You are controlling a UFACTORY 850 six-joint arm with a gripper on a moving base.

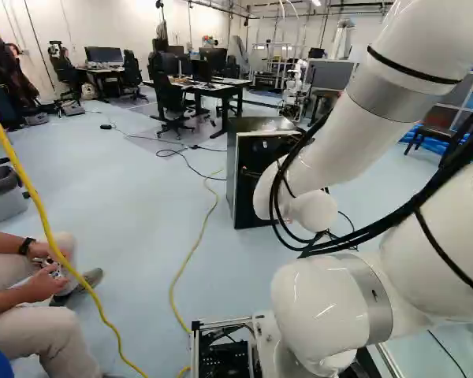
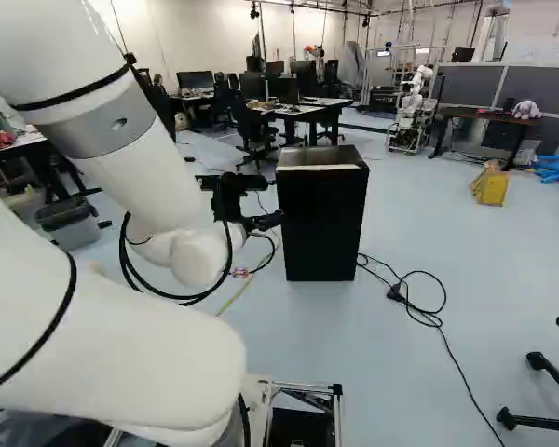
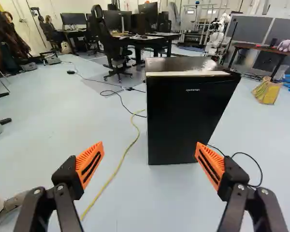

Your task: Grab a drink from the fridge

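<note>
Base cams behind arm (image 1: pixel 339 146), wrist closer, all fwd, fridge (image 3: pixel 186 118) shared.

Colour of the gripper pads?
Orange, with black slots; best seen in the wrist view.

Black box-shaped fridge (image 3: pixel 183 121): smooth front, glossy top (image 3: pixel 171 64). White tubular arm (image 1: pixel 331 146): glossy, with grey metallic-looking band (image 1: pixel 385 96). Pale blue floor (image 3: pixel 63 121): smooth.

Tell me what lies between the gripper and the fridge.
In the wrist view, nothing stands between gripper and fridge; a yellow cable lies on the floor, to one side.
</note>
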